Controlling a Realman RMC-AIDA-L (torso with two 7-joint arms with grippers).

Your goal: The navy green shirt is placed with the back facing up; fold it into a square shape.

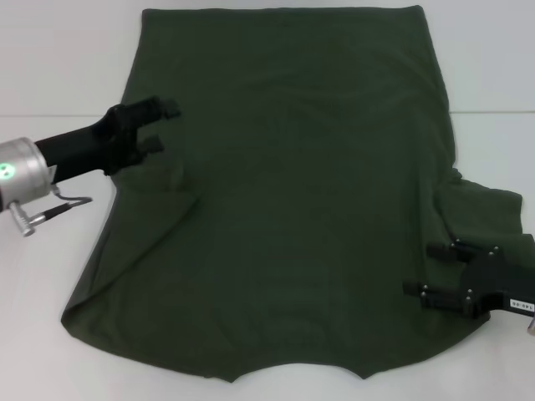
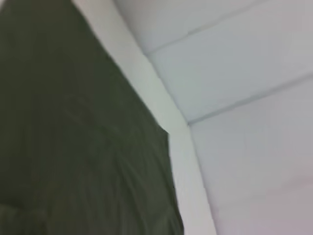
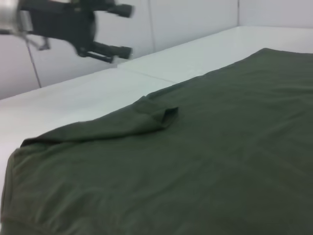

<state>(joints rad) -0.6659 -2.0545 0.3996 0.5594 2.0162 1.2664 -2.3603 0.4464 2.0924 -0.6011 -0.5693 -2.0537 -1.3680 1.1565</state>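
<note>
Large dark olive-green soft-fabric shirt (image 1: 292,217) flat on white tabletop (image 1: 50,75); left end effector (image 1: 163,125) released at left edge, right end effector (image 1: 418,269) released at right sleeve.

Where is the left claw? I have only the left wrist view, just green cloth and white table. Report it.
Observer: The left claw is open, raised above the left edge of the navy green shirt.
Operator: Now give me the left sleeve.
Observer: The left sleeve lies folded inward onto the shirt's body.
Operator: Report the right claw.
Observer: The right claw is open, low over the shirt beside the right sleeve.
</note>
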